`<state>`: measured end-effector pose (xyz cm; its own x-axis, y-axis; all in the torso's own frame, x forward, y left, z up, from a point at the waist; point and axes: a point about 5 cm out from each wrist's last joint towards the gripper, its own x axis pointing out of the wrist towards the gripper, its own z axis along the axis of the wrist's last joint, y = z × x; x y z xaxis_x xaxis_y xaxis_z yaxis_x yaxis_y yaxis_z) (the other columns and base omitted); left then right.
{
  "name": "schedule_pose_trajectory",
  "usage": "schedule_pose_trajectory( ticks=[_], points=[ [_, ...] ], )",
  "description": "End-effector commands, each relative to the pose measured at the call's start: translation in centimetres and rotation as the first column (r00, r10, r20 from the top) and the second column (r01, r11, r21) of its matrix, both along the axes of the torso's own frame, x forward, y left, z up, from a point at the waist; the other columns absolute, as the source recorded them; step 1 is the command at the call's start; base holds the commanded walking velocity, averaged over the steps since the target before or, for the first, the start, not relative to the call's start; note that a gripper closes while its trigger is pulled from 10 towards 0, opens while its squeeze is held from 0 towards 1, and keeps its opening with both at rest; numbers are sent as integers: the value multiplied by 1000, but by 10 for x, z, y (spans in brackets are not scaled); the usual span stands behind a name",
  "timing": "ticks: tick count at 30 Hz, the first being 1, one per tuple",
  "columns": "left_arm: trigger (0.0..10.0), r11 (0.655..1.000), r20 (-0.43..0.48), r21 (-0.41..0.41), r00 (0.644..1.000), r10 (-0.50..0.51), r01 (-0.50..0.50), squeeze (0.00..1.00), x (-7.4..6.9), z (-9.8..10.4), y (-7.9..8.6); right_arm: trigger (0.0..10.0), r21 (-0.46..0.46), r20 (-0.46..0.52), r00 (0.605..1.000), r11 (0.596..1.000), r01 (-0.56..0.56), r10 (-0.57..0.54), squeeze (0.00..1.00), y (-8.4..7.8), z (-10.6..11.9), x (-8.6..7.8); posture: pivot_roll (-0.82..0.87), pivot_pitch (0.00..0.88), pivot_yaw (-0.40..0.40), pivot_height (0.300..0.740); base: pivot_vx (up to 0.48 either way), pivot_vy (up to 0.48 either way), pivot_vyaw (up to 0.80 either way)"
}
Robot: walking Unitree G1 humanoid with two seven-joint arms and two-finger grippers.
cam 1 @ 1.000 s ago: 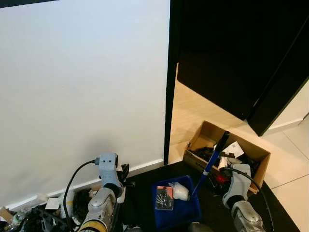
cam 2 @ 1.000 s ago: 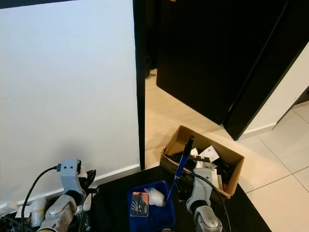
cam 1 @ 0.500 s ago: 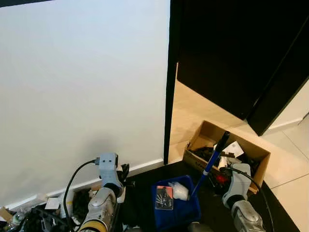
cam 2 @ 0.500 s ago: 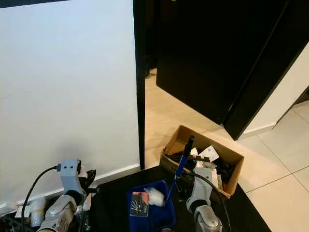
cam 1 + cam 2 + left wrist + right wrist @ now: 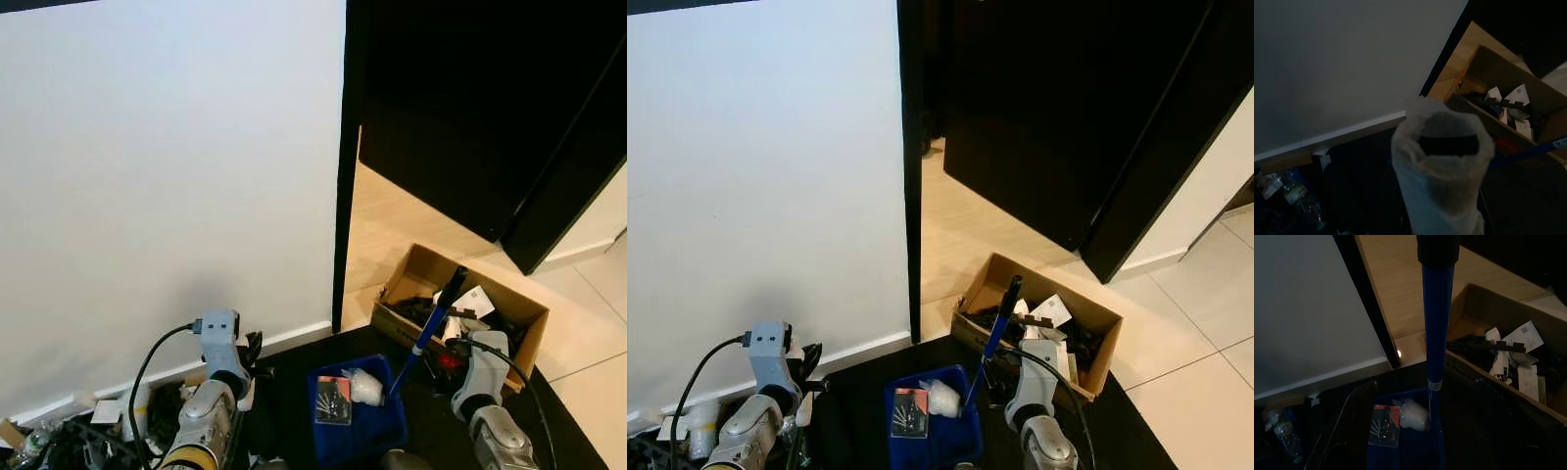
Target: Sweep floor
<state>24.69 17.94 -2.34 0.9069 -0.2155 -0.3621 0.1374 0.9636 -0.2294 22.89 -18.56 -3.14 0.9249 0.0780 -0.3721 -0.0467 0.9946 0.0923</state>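
Note:
A blue dustpan [image 5: 388,427] stands on a black mat just ahead of me, with a white crumpled wad [image 5: 364,388] and a small card packet [image 5: 333,400] inside it. Its long blue handle [image 5: 431,328] with a black grip tilts up to the right. My right gripper [image 5: 443,360] is shut on that handle, which runs close through the middle of the right wrist view [image 5: 1436,333]. My left gripper [image 5: 253,351] is low on the left by the white wall. A tube wrapped in white plastic [image 5: 1442,166] rises close in front of the left wrist camera.
An open cardboard box [image 5: 419,264] of papers and dark items sits on the far corner of the black mat right of the dustpan. A black door frame [image 5: 343,196] and a dark open door [image 5: 470,117] lie ahead. Bottles [image 5: 1298,196] and clutter [image 5: 98,426] line the baseboard at left.

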Motion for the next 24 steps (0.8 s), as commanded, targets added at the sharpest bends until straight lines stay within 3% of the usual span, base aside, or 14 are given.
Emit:
schedule_pose_trajectory(
  ticks=[1, 24],
  points=[
    [10000, 1000, -31, -11, 999, 8, -8, 0, -6, -6, -2, 10000, -1, -7, 1000, 1000, 9, -9, 0, -2, 0, 1, 5, 81, 4, 740, 0, 0, 0],
    [10000, 1000, -30, -11, 999, 10, -11, 0, -5, -5, -2, 10000, -2, -8, 1000, 1000, 7, -7, 0, -2, 1, 2, 10, 77, -1, 740, 0, 0, 0]
  ],
)
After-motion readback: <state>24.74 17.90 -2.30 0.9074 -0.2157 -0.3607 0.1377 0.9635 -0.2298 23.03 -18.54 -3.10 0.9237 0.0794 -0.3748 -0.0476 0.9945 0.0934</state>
